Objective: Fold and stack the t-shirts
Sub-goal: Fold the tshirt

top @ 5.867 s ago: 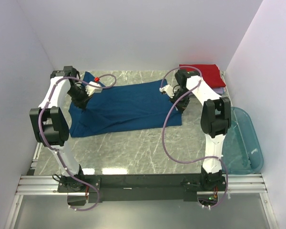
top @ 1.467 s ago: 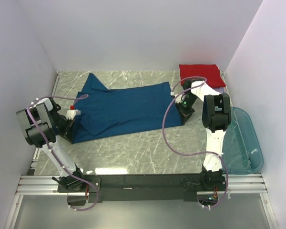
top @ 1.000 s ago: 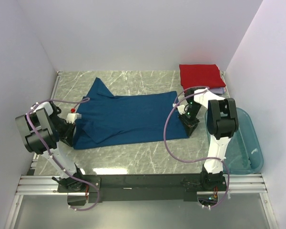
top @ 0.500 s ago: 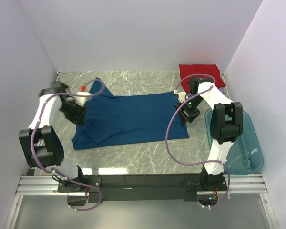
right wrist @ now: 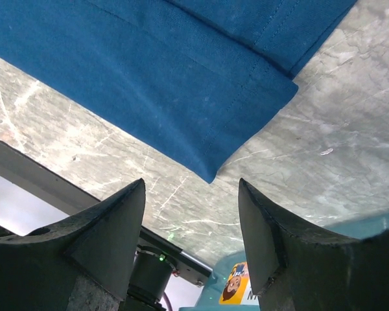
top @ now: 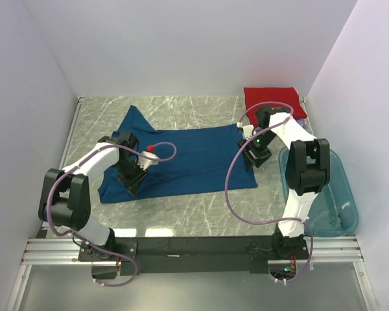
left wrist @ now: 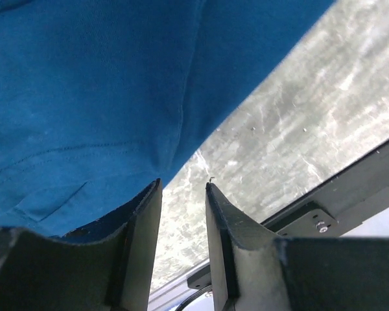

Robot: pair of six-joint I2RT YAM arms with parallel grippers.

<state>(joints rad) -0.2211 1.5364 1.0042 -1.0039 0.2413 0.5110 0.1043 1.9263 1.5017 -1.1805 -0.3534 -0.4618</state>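
The dark blue t-shirt (top: 181, 159) lies spread flat across the marble table, one sleeve pointing to the back left. My left gripper (top: 132, 180) hovers over its near left part. In the left wrist view the left gripper (left wrist: 183, 188) is open by a narrow gap with nothing in it, blue cloth (left wrist: 84, 97) just beyond it. My right gripper (top: 257, 159) hangs over the shirt's right edge. In the right wrist view the right gripper (right wrist: 191, 184) is wide open and empty above the shirt's corner (right wrist: 211, 172). A folded red t-shirt (top: 275, 102) lies at the back right, a lavender sliver (top: 303, 120) under it.
A translucent teal tub (top: 327, 194) sits at the table's right edge; the teal tub (right wrist: 230, 291) also shows low in the right wrist view. White walls close in the left, back and right. A black rail (top: 194, 246) runs along the near edge.
Both grippers have let go of the blue shirt's near corners and opened. The left arm swung round to the shirt's near left part; the right arm lifted slightly and stayed.
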